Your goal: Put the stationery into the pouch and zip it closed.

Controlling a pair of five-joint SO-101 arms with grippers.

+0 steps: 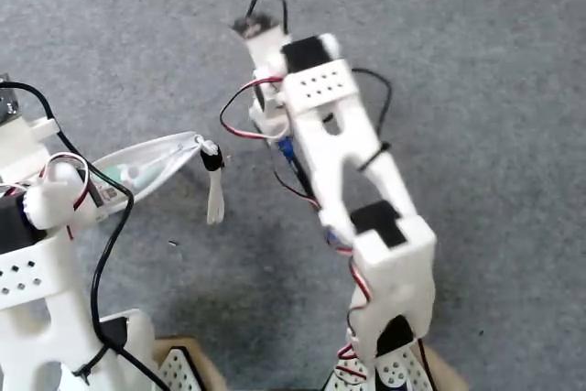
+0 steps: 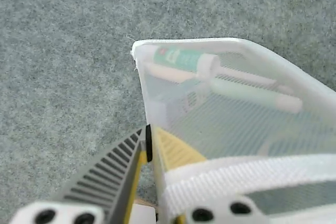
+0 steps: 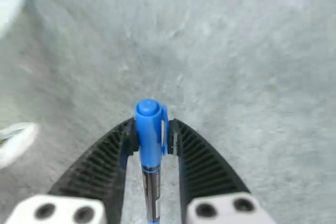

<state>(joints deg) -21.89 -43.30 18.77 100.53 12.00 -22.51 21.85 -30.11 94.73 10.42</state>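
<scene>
Two arms of mine work over the grey bench [image 1: 494,89]. Near left, my left jaws are clenched on the wall of the mesh pouch [image 2: 236,124], one ribbed finger [image 2: 113,174] outside it and the yellow-padded one seen through the mesh. The pouch runs from there rightward and slightly farther off, toward the middle of the bench, ending in a white pull strap [image 1: 216,197] that hangs to its near side. Inside lie a green-labelled tube [image 2: 178,57] and a pale green pen [image 2: 252,94], just beside one another. Farther off, right of the pouch's end and apart from it, my right jaws grip a blue pen [image 3: 149,129], its capped end poking out between them.
</scene>
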